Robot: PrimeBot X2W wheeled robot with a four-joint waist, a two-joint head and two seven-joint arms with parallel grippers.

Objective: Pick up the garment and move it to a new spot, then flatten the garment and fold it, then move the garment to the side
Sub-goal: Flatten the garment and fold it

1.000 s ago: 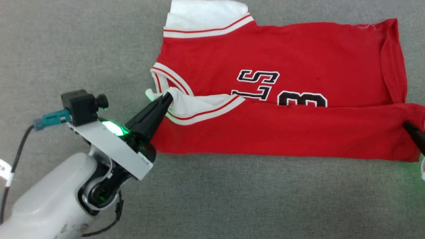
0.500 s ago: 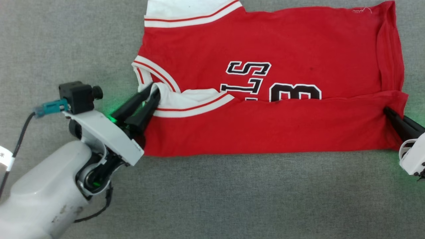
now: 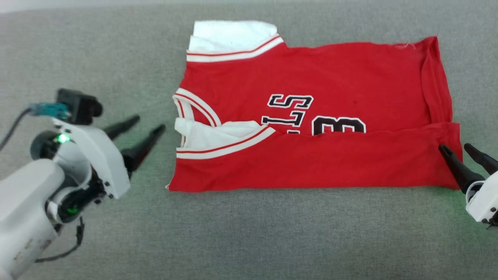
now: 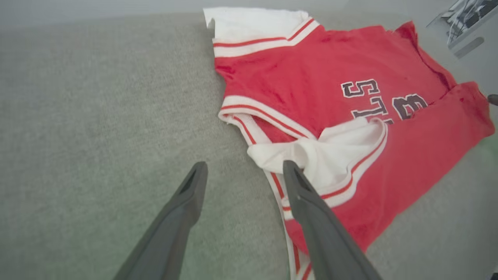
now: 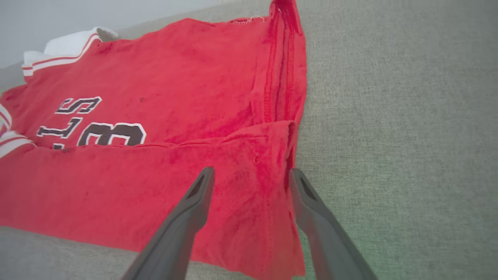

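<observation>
Nearest me, both grippers are hanging open and empty. The left gripper (image 3: 148,123) is sitting just clear of the red jersey (image 3: 311,163), jaws spread over the grey fabric surface (image 3: 249,233). The right gripper (image 3: 454,147) is straddling the hem corner (image 5: 272,155) with its jaws wide; I cannot tell whether it is touching. The jersey is lying flat across the middle of the surface, its near long edge folded up over the body and partly covering the black lettering (image 3: 311,114).

My worry is that right-hand finger: pulling away carelessly risks dragging the flap back open. The near sleeve (image 3: 210,134) is also bunching by the collar, which looks likely to make the next fold lumpy or crooked. Beyond it, the far sleeve (image 3: 229,33) is sticking out past the top edge.

I am counting one jersey, two sleeves and two grippers.
</observation>
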